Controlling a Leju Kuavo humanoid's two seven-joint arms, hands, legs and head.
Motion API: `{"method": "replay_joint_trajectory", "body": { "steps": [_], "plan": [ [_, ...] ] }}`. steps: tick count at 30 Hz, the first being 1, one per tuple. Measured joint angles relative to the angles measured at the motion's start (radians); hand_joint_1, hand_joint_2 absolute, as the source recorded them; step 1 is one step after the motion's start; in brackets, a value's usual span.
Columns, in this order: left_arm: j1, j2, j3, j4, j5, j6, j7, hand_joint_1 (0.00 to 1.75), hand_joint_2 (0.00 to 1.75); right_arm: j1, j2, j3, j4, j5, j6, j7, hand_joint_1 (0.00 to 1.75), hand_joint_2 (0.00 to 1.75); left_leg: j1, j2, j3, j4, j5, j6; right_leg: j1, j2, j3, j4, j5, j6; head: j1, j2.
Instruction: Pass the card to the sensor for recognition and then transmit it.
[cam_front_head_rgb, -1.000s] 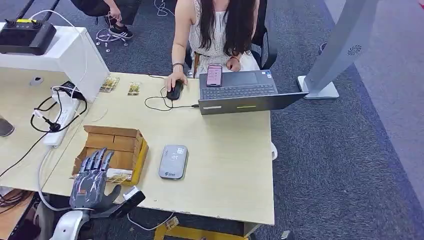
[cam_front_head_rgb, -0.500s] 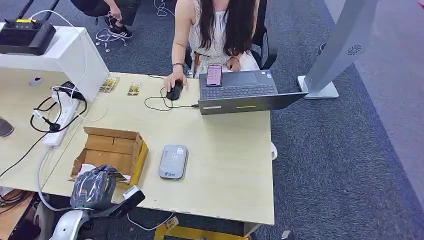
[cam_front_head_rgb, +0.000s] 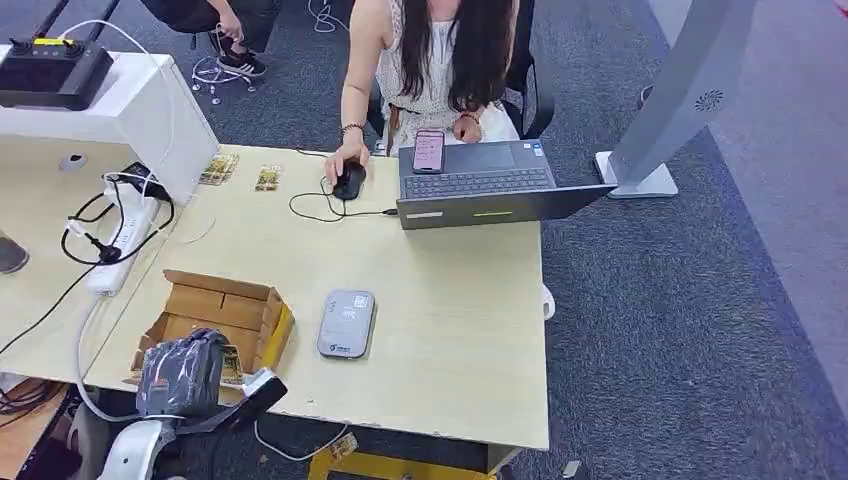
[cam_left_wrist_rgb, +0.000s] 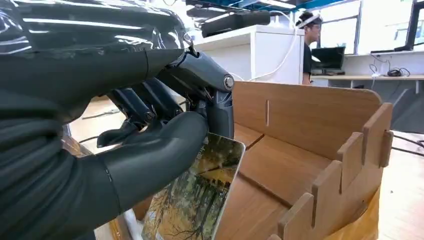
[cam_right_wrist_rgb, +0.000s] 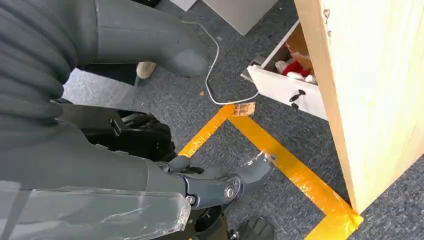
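Left hand (cam_left_wrist_rgb: 150, 150) closed on the card (cam_left_wrist_rgb: 195, 192), thumb pressed to the printed face and dark fingers (cam_left_wrist_rgb: 215, 92) curled behind, low inside the open cardboard box (cam_front_head_rgb: 215, 315) at the near left corner of the desk (cam_front_head_rgb: 450, 330). Seen from above as a grey curled hand (cam_front_head_rgb: 180, 372) over the box's near end. Card upright-tilted, one short end down toward the box floor, upper corner free.

Right hand (cam_right_wrist_rgb: 220, 187) hanging beside the desk over carpet and yellow floor tape, fingers loosely apart, holding nothing.

Sensor (cam_front_head_rgb: 346, 323), a flat grey pad, just right of the box, apart from it.

Card likely thin, light, glossy and somewhat flexible: prone to slipping or bowing under a hard pinch. Best held near one short end, face and back, leaving most of the surface free to lay over the sensor. Box walls, notched and close, likely to catch the card's edge on the lift.
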Motion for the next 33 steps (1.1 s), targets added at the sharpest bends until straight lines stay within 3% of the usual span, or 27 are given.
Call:
{"method": "replay_joint_trajectory", "body": {
  "steps": [9,13,18,23,24,26,27,28,29,30,32,33],
  "plan": [
    [-0.005,-0.013,0.013,-0.013,-0.023,0.043,-0.003,1.75,1.75,0.0,0.0,0.0,0.0,0.005,-0.013,0.01,0.0,1.75,0.0,0.0,0.0,0.0,0.0,0.0,0.0,0.0,0.0,0.0,0.0,0.0,0.0,0.0],
    [-0.05,-0.021,0.013,-0.037,-0.046,0.054,-0.04,1.75,1.75,0.0,0.001,0.0,0.0,0.017,-0.005,0.027,0.0,1.75,0.0,-0.001,0.0,0.0,0.001,0.0,0.0,-0.002,0.0,0.0,0.0,0.0,0.0,0.0],
    [-0.199,-0.046,-0.019,-0.045,-0.071,0.089,-0.071,1.75,1.75,-0.002,-0.002,0.006,0.0,0.043,0.057,0.078,0.0,1.75,0.0,-0.005,0.002,0.0,0.002,0.0,0.0,-0.005,0.002,0.0,0.0,0.0,0.0,0.0],
    [-0.465,-0.113,-0.12,0.02,-0.127,0.093,-0.039,1.75,1.75,-0.012,-0.002,0.05,0.0,0.088,0.087,0.114,0.0,1.75,0.0,-0.013,-0.002,0.001,0.007,0.001,0.0,-0.013,0.002,0.0,0.003,0.001,-0.001,0.0],
    [-0.506,-0.127,-0.135,0.038,-0.131,0.093,-0.03,1.75,1.75,-0.013,-0.003,0.056,0.0,0.098,0.075,0.119,0.0,1.75,0.0,-0.012,-0.002,0.001,0.007,0.001,0.0,-0.012,0.001,0.0,0.003,0.001,-0.001,0.0],
    [-0.594,-0.15,-0.158,0.098,-0.132,0.094,-0.008,1.75,1.75,-0.013,-0.006,0.082,0.014,0.166,-0.041,0.128,0.0,1.75,0.0,-0.011,-0.002,0.001,0.007,0.001,-0.001,-0.012,0.001,0.0,0.004,0.002,0.0,0.0],
    [-0.645,-0.166,-0.168,0.146,-0.132,0.096,0.005,1.75,1.75,-0.008,-0.01,0.107,0.025,0.204,-0.116,0.117,0.0,1.75,-0.001,-0.012,-0.002,0.001,0.007,0.001,-0.001,-0.012,0.001,0.0,0.004,0.002,-0.001,0.0],
    [-0.664,-0.164,-0.169,0.16,-0.127,0.098,0.011,1.75,1.75,0.015,-0.022,0.128,0.032,0.22,-0.127,0.067,0.0,1.75,-0.001,-0.012,-0.002,0.001,0.007,0.001,-0.001,-0.012,0.003,0.0,0.003,0.002,0.0,0.0],
    [-0.66,-0.149,-0.168,0.154,-0.112,0.098,0.012,1.75,1.75,0.054,-0.053,0.149,0.041,0.232,-0.078,-0.018,0.0,1.75,-0.003,-0.011,0.0,0.0,0.004,0.002,-0.002,-0.011,0.006,0.0,0.003,0.003,0.0,0.0],
    [-0.638,-0.12,-0.167,0.13,-0.098,0.093,0.009,0.0,1.75,0.087,-0.071,0.167,0.055,0.237,0.015,-0.083,0.0,1.75,-0.004,-0.008,0.004,0.0,0.001,0.003,-0.003,-0.008,0.008,0.0,0.0,0.002,0.0,0.0],
    [-0.576,-0.073,-0.151,0.068,-0.082,0.071,-0.013,0.0,1.75,0.136,-0.111,0.192,0.084,0.245,0.201,-0.116,0.0,1.75,-0.005,-0.005,0.006,-0.001,-0.001,0.003,-0.004,-0.004,0.007,0.0,-0.002,0.003,-0.005,0.0],
    [-0.554,-0.056,-0.139,0.051,-0.082,0.06,-0.021,0.0,1.75,0.152,-0.123,0.198,0.09,0.243,0.213,-0.119,0.0,1.75,-0.004,-0.006,0.005,-0.001,-0.001,0.003,-0.004,-0.005,0.006,0.0,-0.003,0.003,-0.006,0.0]
  ]
}}
